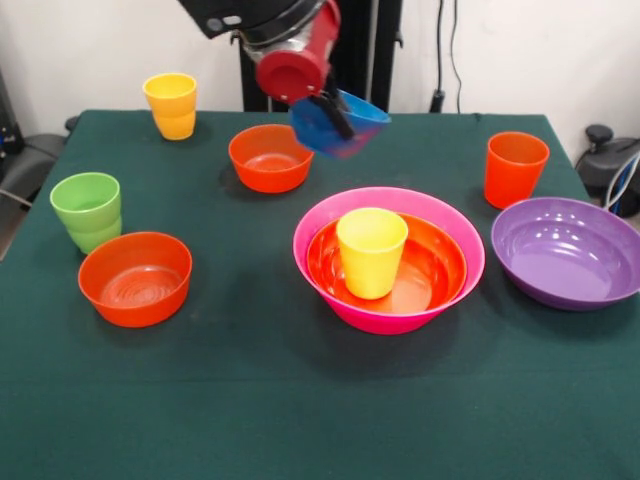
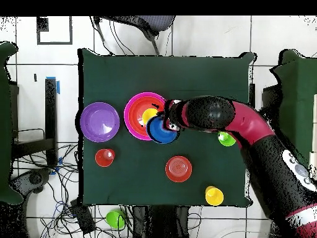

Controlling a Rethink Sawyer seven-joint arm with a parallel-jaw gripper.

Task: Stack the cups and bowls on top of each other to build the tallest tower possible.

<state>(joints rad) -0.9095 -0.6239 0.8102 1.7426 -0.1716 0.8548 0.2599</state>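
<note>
A green-clothed table (image 1: 300,420) carries the scene. At its centre sits the tower (image 1: 389,262): the pink bowl (image 1: 330,225) holding a large orange bowl (image 1: 440,270) with a yellow cup (image 1: 371,252) upright inside. Beside it lies the purple bowl (image 1: 568,252). Two small orange bowls (image 1: 135,278) (image 1: 270,157) rest apart. The blue bowl (image 1: 345,125) hangs tilted above the table, clamped by its rim in the gripper (image 1: 328,108). Orange (image 1: 515,168), green (image 1: 88,210) and yellow (image 1: 171,104) cups stand near the edges.

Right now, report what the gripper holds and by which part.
The gripper holds the small blue bowl by its rim, tilted in the air above the table.
</note>
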